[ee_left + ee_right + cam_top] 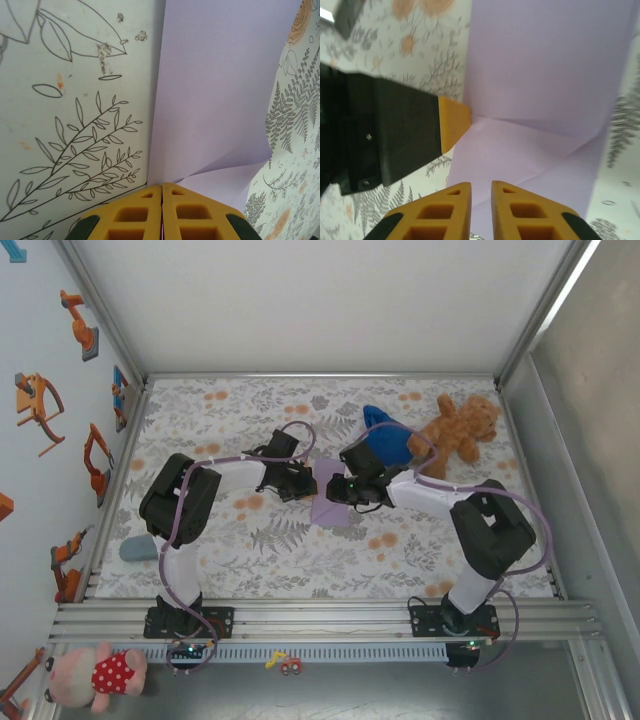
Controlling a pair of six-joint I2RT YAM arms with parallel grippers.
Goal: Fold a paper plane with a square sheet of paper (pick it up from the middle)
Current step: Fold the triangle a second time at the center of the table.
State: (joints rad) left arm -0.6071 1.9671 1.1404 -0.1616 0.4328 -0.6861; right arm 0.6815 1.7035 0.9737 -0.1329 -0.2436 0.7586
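The thin lavender-purple sheet of paper (332,505) (220,100) (545,75) lies on the table (300,560), slightly toward 6 o'clock from its centre. It is partly folded, with diagonal creases and one flap curling up off the flat part.

Creased lavender paper (545,75) on the floral table cover (420,60).
The right gripper (481,192) hangs over its near part, jaws slightly parted; the left gripper (456,120) touches its left edge.

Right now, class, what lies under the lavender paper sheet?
The leaf-patterned table cover runs under the paper sheet. The patch directly beneath is covered, so anything else there cannot be seen.
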